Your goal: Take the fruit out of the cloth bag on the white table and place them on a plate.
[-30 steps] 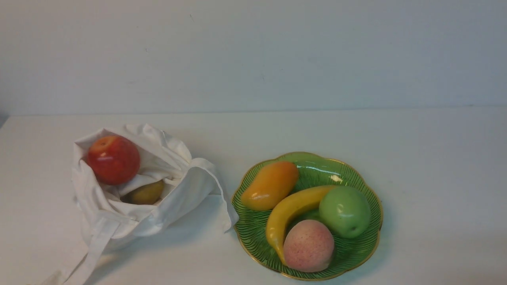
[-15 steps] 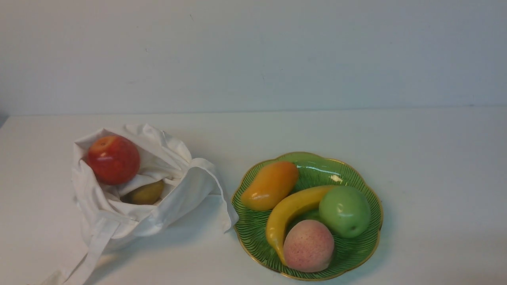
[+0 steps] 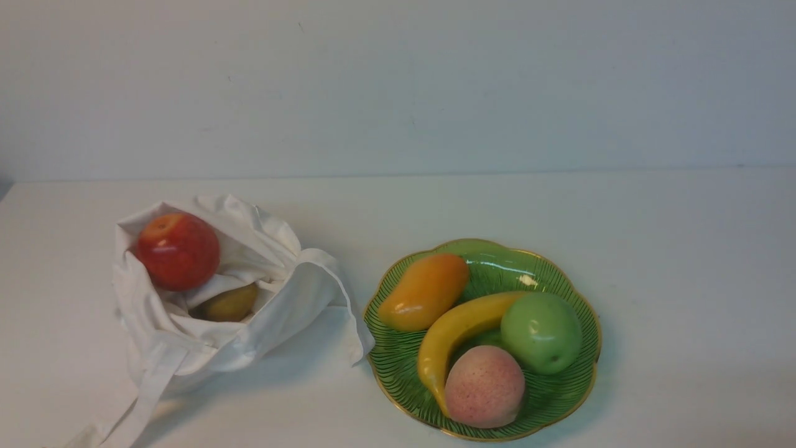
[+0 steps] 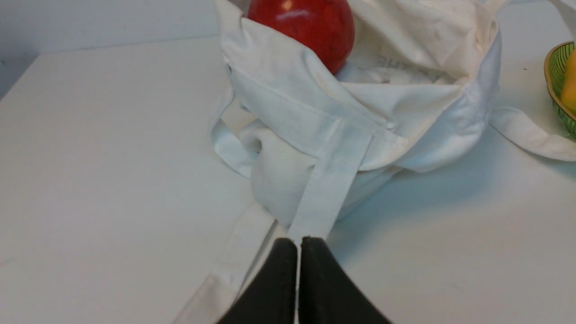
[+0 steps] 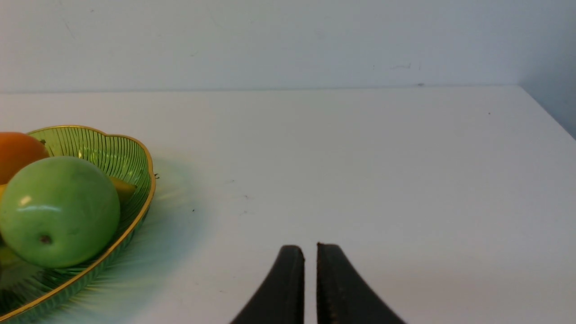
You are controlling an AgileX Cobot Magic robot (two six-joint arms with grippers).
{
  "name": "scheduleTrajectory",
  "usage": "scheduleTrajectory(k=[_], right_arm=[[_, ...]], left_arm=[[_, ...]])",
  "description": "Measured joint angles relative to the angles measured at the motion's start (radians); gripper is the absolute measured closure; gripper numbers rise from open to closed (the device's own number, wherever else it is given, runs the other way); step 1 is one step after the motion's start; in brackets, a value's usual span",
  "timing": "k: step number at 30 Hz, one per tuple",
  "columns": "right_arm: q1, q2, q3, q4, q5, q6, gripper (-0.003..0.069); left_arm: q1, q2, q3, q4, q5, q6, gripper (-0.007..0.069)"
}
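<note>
Red apple (image 3: 178, 251): sits high in the open mouth of my cloth bag (image 3: 273, 292), at the far left side of it; my left wrist view shows it too, past the bag's near wall.
Olive-yellow fruit (image 3: 229, 303): lower in the bag, just beside the apple and half buried in folds; only the front view shows it, since the bag's near wall hides it from my left wrist camera.
Mango (image 3: 424, 290): on the plate (image 3: 563, 398), at its far left part, touching the banana (image 3: 453, 336).
Other plate fruit: a green apple (image 3: 541, 333) to the right and a pink peach (image 3: 484, 386) at the near edge, both against the banana.
Plate and bag: side by side on the tabletop (image 3: 684, 249), the bag to the left, one strap drooping close to the plate's rim.
Left claw (image 4: 298, 245): clenched, tips pressed together, empty; it points at the bag's near strap (image 4: 330, 189), and the strap's lower end lies on the tabletop, well below my tips. The apple lies beyond, across the bag.
Right claw (image 5: 309, 252): nearly clenched, a thin slit between the tips, holding nothing, over bare tabletop; the plate and green apple sit well off to one side.
Front view: shows neither claw.
</note>
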Motion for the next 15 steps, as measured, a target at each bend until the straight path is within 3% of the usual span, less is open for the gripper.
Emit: scheduleTrajectory(k=[15], right_arm=[[0.000, 0.000, 0.000, 0.000, 0.000, 0.000, 0.0622]], left_arm=[[0.000, 0.000, 0.000, 0.000, 0.000, 0.000, 0.0632]])
